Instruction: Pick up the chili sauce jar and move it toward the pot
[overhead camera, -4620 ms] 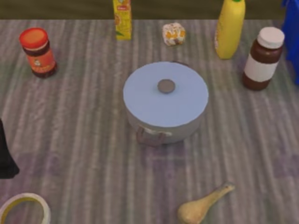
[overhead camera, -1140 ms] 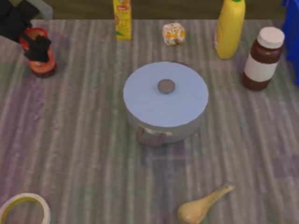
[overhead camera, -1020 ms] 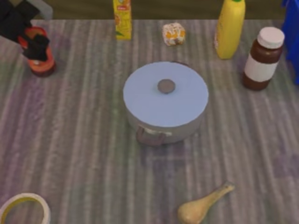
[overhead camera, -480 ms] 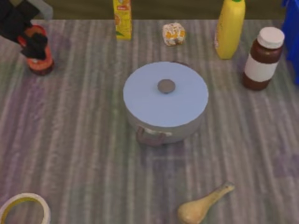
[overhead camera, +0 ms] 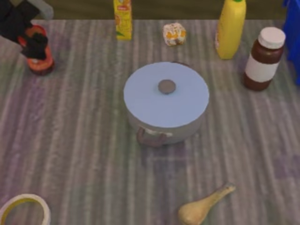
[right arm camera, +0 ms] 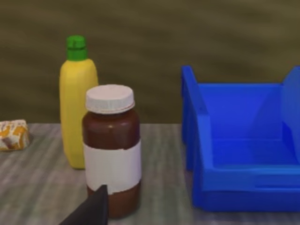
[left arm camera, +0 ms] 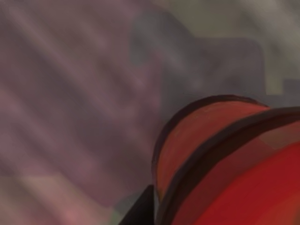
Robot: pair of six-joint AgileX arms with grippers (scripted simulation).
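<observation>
The chili sauce jar [overhead camera: 41,64], dark red with a red-orange lid, is at the table's far left corner. My left gripper [overhead camera: 33,44] reaches over it from the top left and is shut on it just under the lid. The left wrist view shows the jar [left arm camera: 225,164] at the lower right, with one dark finger [left arm camera: 140,213] pressed against its side. The pot [overhead camera: 166,101], grey with a pale-blue lid and small knob, stands at the table's middle, well to the right of the jar. My right arm is outside the top view; only one fingertip [right arm camera: 91,210] shows in its wrist view.
Along the far edge stand a yellow juice carton [overhead camera: 123,18], a small wrapped snack [overhead camera: 174,33], a yellow bottle [overhead camera: 230,28] and a brown jar with white lid [overhead camera: 263,58]. A blue bin [right arm camera: 243,145] sits at the far right. A tape roll [overhead camera: 23,208] and a gourd [overhead camera: 204,206] lie near the front.
The left arm came from the left edge to the jar and closed on it. Over the last second jar and gripper shifted slightly up and left.
</observation>
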